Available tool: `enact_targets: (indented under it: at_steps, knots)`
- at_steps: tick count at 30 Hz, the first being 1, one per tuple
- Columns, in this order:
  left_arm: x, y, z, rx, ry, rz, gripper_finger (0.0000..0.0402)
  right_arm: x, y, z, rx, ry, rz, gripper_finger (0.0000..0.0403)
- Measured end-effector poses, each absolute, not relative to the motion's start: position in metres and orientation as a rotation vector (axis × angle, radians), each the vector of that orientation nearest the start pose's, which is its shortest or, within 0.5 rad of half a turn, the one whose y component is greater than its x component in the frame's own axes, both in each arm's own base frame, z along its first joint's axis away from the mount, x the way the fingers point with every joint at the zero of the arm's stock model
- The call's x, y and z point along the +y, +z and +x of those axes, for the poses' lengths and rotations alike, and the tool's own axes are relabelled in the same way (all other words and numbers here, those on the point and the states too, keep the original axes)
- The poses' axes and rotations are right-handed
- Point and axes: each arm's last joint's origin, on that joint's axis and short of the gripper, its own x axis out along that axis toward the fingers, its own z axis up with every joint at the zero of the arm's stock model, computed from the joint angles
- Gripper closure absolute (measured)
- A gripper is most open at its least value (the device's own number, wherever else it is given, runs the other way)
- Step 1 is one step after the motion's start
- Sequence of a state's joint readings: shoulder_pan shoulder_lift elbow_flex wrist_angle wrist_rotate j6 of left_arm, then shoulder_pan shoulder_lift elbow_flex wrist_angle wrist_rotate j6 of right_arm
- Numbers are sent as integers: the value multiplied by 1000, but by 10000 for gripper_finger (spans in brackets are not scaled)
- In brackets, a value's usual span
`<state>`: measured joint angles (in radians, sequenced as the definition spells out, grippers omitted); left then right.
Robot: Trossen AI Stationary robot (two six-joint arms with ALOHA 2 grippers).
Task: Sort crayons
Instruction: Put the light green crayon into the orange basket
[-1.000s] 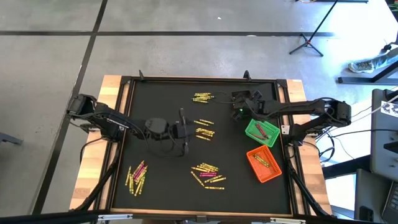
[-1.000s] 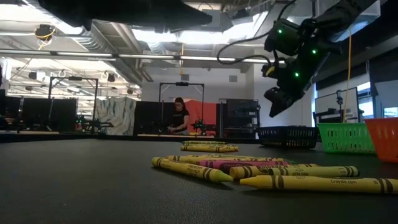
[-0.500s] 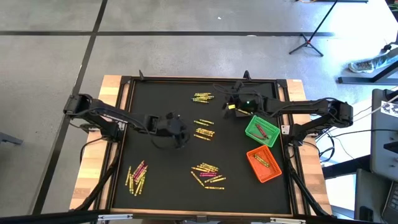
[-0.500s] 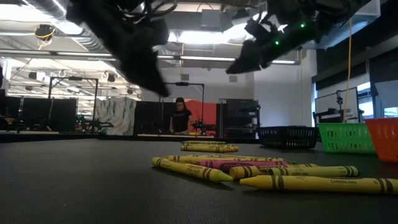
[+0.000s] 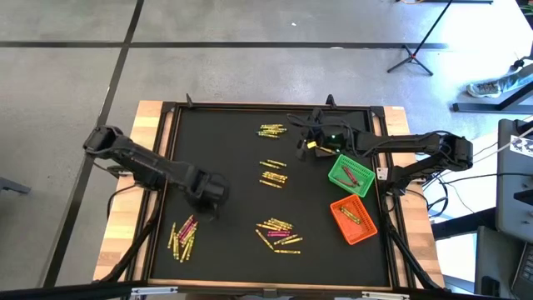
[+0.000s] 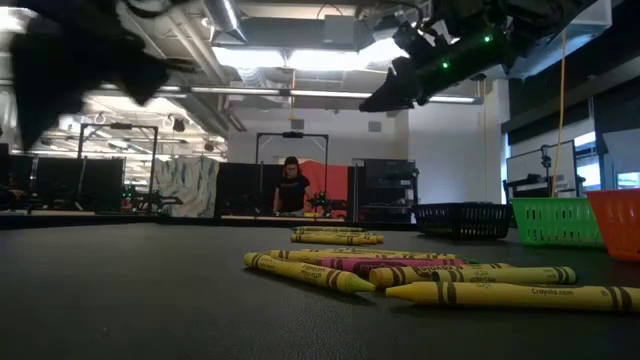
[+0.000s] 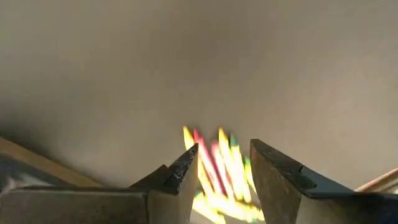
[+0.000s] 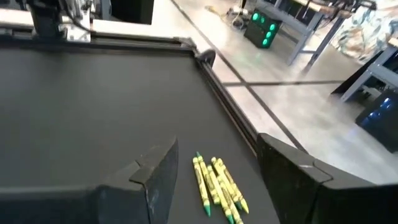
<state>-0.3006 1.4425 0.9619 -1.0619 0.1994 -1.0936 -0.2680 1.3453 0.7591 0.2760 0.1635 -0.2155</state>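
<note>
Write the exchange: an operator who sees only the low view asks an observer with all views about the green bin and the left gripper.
Operator: Is anything in the green bin?
Observer: Yes. From above, the green bin holds a few crayons.
Operator: Where is the left gripper?
Observer: The left gripper is open above the mat, and the near-left pile shows between its fingers.

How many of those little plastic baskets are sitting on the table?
3, all near the right edge: a black basket farthest back, mostly hidden under the right arm from above, a green basket in the middle, and an orange basket nearest the front.
</note>
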Motion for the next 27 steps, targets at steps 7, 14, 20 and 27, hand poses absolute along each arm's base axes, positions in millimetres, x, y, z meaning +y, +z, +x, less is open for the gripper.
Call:
enact_targets:
  at_steps: [7,14,20,27]
  knots:
    - [-116,204,197,1641,668,-876,273,-81,246,279,355,-389,-220,188]
    - [-134,183,168,1703,840,-895,273,-82,247,279,343,-391,-221,188]
    - [-140,169,158,1677,893,-936,273,-81,246,279,348,-383,-196,188]
    - [-140,155,147,1668,950,-938,273,-79,244,279,368,-323,-176,188]
